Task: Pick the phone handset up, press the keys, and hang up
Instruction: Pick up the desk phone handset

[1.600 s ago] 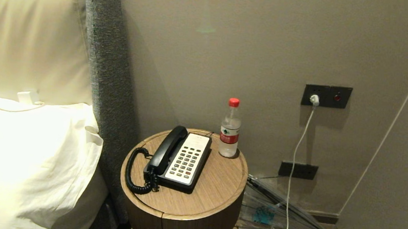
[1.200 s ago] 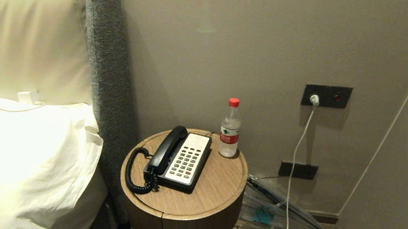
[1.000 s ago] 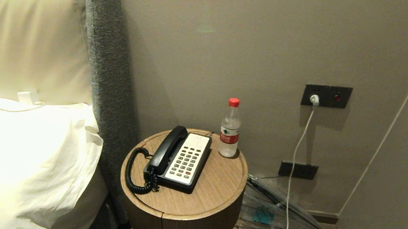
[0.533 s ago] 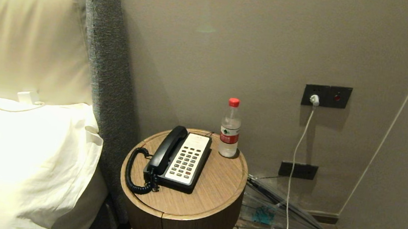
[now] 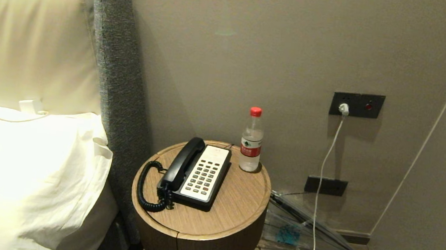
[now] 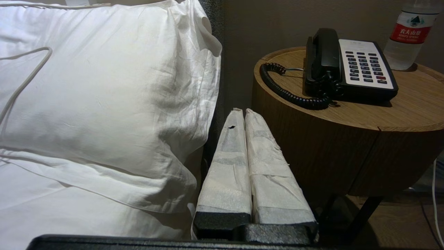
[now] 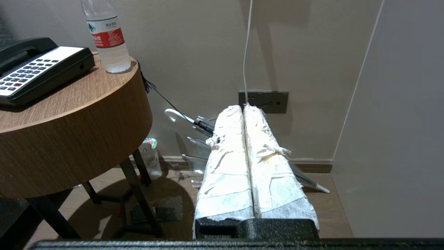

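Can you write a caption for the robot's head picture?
Black phone handset resting on its base, water bottle beside it, on a round bedside table.

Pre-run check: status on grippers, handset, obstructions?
Left gripper and right gripper shut, parked low. Phone handset cradled on phone base. Water bottle behind base.

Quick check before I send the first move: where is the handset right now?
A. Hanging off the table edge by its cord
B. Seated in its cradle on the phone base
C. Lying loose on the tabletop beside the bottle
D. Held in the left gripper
B: the phone handset lies in its cradle along the keypad on the phone base, and the left gripper is shut, empty and short of the table.
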### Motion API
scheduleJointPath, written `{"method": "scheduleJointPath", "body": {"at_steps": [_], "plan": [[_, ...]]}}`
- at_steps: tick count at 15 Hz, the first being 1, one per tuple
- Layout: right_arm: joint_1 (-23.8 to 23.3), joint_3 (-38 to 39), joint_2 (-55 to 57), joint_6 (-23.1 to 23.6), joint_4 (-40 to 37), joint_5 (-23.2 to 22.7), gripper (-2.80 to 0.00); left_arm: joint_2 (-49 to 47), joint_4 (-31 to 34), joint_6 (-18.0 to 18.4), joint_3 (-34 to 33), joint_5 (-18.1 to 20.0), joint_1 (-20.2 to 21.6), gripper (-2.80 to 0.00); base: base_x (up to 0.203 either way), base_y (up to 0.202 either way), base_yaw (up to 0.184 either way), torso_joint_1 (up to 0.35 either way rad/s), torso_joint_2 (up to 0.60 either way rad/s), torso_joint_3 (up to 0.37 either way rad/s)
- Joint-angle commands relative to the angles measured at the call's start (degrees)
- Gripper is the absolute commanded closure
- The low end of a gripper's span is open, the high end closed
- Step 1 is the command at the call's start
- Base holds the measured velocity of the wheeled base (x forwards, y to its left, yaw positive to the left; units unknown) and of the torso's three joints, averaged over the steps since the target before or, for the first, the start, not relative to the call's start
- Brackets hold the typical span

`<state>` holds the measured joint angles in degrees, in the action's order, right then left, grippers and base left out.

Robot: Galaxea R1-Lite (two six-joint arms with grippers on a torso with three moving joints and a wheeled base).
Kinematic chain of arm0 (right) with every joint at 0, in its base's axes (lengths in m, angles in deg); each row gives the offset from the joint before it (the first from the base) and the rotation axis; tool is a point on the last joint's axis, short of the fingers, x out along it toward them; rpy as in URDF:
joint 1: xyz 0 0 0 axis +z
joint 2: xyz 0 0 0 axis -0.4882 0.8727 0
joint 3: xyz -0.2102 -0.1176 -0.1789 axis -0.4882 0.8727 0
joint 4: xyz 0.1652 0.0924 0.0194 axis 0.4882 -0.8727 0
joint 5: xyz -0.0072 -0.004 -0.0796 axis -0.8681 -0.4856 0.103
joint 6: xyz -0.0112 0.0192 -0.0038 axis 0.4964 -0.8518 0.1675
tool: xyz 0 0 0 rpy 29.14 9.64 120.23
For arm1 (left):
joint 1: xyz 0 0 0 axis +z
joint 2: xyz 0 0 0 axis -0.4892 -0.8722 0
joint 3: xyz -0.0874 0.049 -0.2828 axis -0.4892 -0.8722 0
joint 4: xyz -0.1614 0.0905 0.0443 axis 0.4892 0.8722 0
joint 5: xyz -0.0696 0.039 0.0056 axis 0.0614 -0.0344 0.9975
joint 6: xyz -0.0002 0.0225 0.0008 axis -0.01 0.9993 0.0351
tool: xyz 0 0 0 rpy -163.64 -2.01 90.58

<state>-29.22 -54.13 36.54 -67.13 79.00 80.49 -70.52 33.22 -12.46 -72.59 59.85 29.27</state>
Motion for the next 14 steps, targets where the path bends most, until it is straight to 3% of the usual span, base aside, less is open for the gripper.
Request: {"method": "scheduleJointPath", "body": {"at_steps": [1, 14], "plan": [[0.00, 0.09, -0.37, 0.00, 0.02, -0.01, 0.00, 0.02, -0.08, 0.22, -0.01, 0.04, 0.02, 0.00, 0.000, 0.000, 0.000, 0.000, 0.00, 0.000], [0.00, 0.09, -0.37, 0.00, 0.02, -0.01, 0.00, 0.02, -0.09, -0.31, -0.01, -0.13, 0.02, 0.00, 0.000, 0.000, 0.000, 0.000, 0.00, -0.026]]}}
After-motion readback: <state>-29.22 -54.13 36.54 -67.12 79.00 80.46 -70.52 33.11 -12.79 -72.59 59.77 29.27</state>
